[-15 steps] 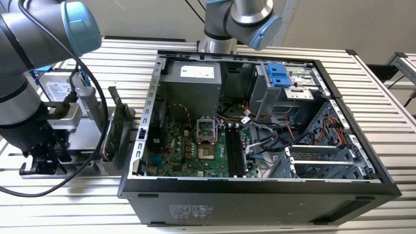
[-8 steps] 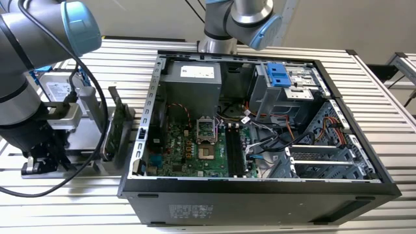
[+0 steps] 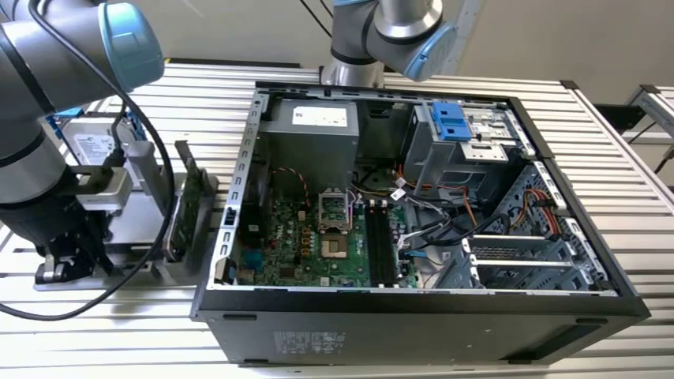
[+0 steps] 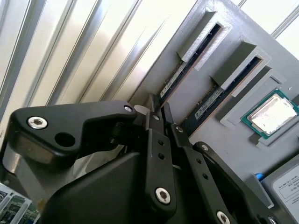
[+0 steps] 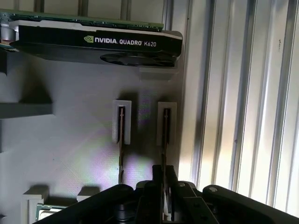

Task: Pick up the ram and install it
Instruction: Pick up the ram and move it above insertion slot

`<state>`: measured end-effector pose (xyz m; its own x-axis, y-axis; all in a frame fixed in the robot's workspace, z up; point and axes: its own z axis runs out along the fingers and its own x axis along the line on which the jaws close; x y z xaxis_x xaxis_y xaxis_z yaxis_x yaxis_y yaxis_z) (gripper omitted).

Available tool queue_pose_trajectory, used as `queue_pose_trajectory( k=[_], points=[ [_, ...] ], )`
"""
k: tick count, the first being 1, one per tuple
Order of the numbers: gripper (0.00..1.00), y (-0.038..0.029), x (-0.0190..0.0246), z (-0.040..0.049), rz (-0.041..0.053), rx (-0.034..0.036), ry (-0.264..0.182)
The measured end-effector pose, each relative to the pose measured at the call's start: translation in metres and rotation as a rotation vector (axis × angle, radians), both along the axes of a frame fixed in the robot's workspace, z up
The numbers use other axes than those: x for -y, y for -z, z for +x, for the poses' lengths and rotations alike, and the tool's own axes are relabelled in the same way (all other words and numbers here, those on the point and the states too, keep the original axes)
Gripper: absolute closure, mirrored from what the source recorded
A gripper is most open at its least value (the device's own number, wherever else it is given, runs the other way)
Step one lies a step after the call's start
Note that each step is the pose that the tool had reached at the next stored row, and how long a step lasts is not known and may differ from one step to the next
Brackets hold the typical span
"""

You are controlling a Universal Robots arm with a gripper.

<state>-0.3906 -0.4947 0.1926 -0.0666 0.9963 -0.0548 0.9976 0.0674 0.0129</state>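
Although the thin dark ram stick (image 5: 165,135) runs lengthwise straight out from your black gripper (image 5: 164,179), you cannot tell whether it is pinched.

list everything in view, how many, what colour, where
table: one, pale, slatted
computer case: one, black, open, mid-table
holder: one, grey, exterior view's left of the case
ram: one, dark, upright in a holder slot, at the end effector
second ram stick: one, dark, neighbouring slot
graphics card: one, black and green, upright in holder
processor: one, silver on green, holder recess
hard drive: one, silver, standing at the holder
arm: two, grey with blue caps, exterior view's left and behind the case
end effector: one, black, at the ram
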Motion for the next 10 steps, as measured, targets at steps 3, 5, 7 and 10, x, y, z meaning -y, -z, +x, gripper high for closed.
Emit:
queue_pose_trajectory(
  k=[3, 5, 7, 10],
  points=[
    [1.00, -0.0001, 0.0000, 0.0000, 0.0002, 0.0002, 0.000],
    [1.00, -0.0010, 0.0001, 0.0000, -0.0001, -0.0001, 0.000],
    [1.00, -0.0024, 0.0001, 0.0000, 0.0000, 0.0000, 0.000],
    [1.00, -0.0045, 0.0000, 0.0000, 0.0001, 0.0000, 0.000]
  ],
)
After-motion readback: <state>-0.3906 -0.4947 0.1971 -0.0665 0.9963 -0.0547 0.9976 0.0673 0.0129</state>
